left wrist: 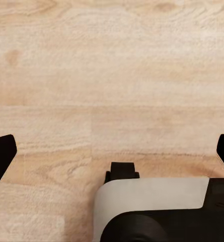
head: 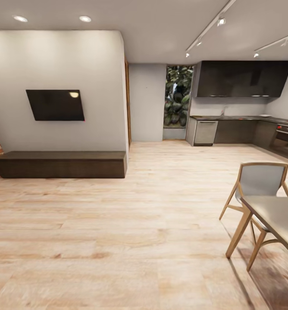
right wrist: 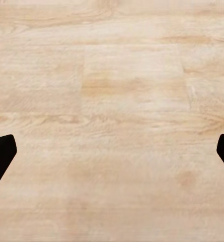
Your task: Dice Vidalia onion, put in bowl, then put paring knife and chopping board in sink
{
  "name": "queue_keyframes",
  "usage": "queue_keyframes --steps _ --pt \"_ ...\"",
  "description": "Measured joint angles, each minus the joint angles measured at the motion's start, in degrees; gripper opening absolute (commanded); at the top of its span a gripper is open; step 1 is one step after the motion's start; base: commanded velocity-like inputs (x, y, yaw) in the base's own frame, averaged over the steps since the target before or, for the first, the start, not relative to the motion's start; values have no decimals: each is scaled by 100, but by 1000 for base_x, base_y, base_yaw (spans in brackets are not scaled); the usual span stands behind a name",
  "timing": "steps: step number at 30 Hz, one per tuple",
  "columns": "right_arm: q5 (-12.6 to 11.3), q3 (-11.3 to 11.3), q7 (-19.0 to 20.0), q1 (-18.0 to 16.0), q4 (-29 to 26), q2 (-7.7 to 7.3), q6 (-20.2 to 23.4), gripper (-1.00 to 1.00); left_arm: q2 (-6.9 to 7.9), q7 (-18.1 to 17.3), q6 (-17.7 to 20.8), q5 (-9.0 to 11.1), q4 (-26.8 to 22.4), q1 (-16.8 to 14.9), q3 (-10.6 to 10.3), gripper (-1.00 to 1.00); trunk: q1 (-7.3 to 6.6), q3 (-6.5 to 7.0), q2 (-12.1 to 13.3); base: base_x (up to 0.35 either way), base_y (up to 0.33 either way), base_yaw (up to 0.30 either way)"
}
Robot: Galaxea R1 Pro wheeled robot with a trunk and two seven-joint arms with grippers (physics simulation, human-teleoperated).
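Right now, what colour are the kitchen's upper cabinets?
Glossy black upper cabinets, clearest in the head view.

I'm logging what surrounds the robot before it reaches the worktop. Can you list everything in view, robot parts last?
kitchen: one, black upper cabinets, dark grey lower units, far right.
countertop: one, dark grey, along the far kitchen wall.
oven: one, black, right kitchen run.
window: one, green foliage behind it, far wall.
screen: one, black, on the white wall.
bench: one, dark brown, below the screen.
chair: one, grey with wood frame, right.
dining table: one, grey, right edge.
floor: light wood.
left gripper: black fingers wide apart, over floor.
right gripper: likewise.
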Motion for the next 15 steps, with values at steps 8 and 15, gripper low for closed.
queue_keyframes --steps 8,15 --pt "0 2 0 0 1 0 0 100 0 -2 0 0 -2 0 0 100 0 0 0 305 0 0" --pt "0 2 0 0 1 0 0 100 0 -2 0 0 -4 0 0 100 0 0 0 305 0 0"
